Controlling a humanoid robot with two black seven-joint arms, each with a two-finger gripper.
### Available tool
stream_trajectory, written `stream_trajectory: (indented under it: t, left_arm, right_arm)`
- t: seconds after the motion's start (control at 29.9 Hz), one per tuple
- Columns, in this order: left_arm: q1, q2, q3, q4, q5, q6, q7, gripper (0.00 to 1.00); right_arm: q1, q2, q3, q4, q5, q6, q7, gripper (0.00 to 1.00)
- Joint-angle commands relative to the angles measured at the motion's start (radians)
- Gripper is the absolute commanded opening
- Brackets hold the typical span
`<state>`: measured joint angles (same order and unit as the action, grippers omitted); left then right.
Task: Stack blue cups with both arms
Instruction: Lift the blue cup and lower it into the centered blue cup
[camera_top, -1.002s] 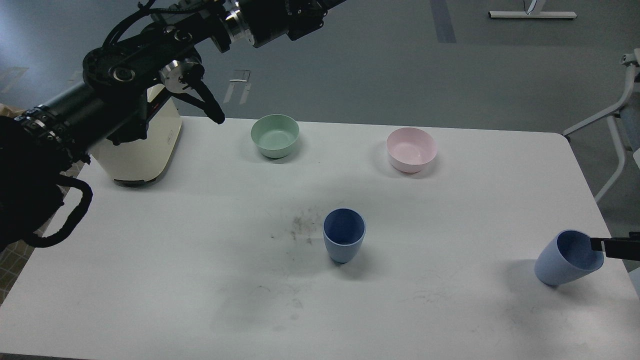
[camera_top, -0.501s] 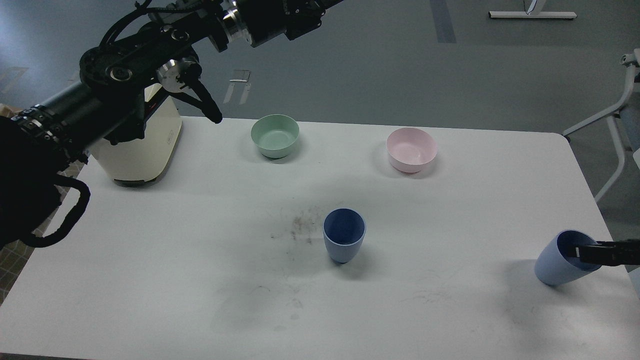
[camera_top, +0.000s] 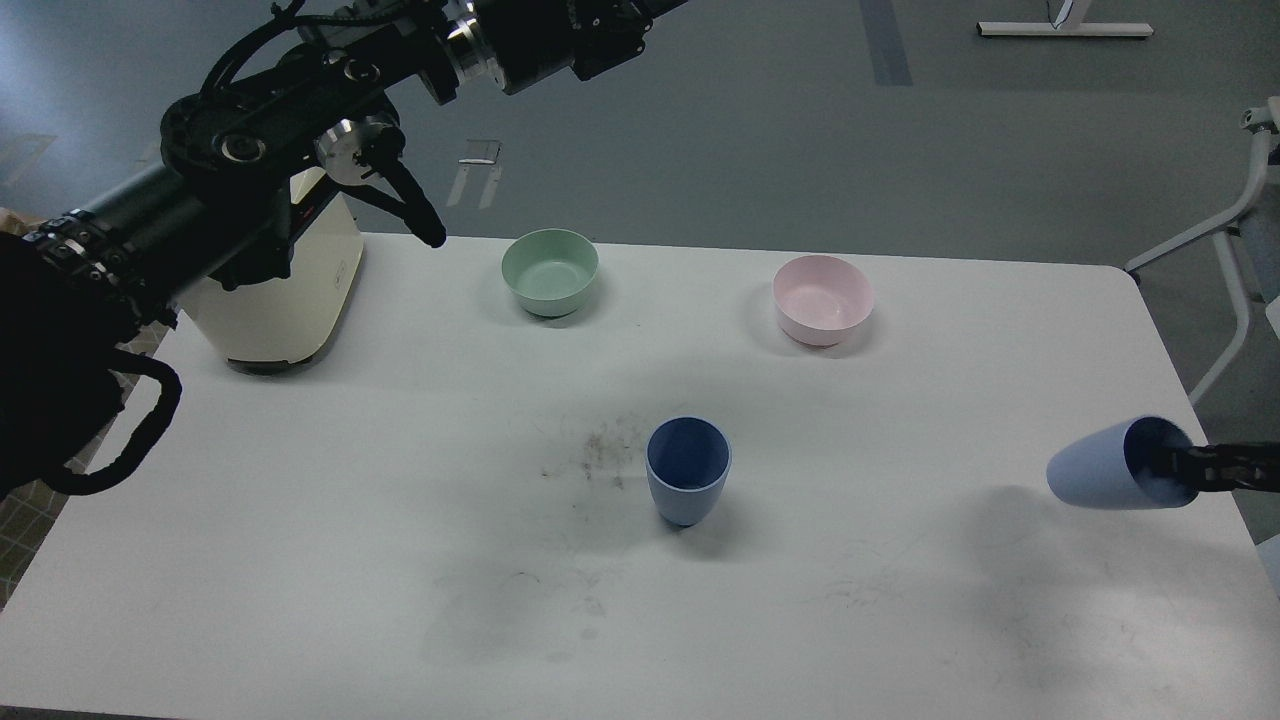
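Observation:
One blue cup (camera_top: 688, 487) stands upright near the middle of the white table (camera_top: 300, 520). The second blue cup (camera_top: 1095, 479) is off the table at the right edge, tilted with its base pointing left. My right gripper (camera_top: 1166, 468) comes in from the right edge and is shut on this cup's rim, with a finger reaching inside it. My left arm (camera_top: 250, 150) rises from the left to the top edge. Its gripper end (camera_top: 600, 30) is high above the table's far side, and its fingers are cut off by the frame.
A mint-green bowl (camera_top: 550, 270) and a pink bowl (camera_top: 823, 298) stand at the back of the table. A cream appliance (camera_top: 285, 290) stands at the back left under my left arm. A dark smudge (camera_top: 600, 450) lies left of the middle cup.
My right gripper has closed on the right cup's rim and lifted it off the table, tilting it from upright. The left arm has barely moved.

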<state>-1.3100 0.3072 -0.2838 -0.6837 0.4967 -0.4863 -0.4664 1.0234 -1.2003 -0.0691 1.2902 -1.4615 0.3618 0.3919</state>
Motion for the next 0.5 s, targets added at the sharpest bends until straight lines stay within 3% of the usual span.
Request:
stream_trajectory:
  t: [0.0, 0.17, 0.47]
  left_arm:
    - [0.000, 0.000, 0.000, 0.001, 0.000, 0.000, 0.000, 0.95]
    - [-0.002, -0.003, 0.000, 0.001, 0.000, 0.002, 0.002, 0.95]
    - [-0.003, -0.002, 0.005, 0.003, 0.000, 0.006, 0.006, 0.95]
  right_arm:
    - [0.127, -0.031, 0.003, 0.061, 0.000, 0.042, -0.001, 0.00]
    - [0.300, 0.008, 0.002, 0.072, -0.005, 0.127, -0.001, 0.00]
    - [0.515, 0.344, -0.052, -0.019, -0.013, 0.127, -0.018, 0.00]
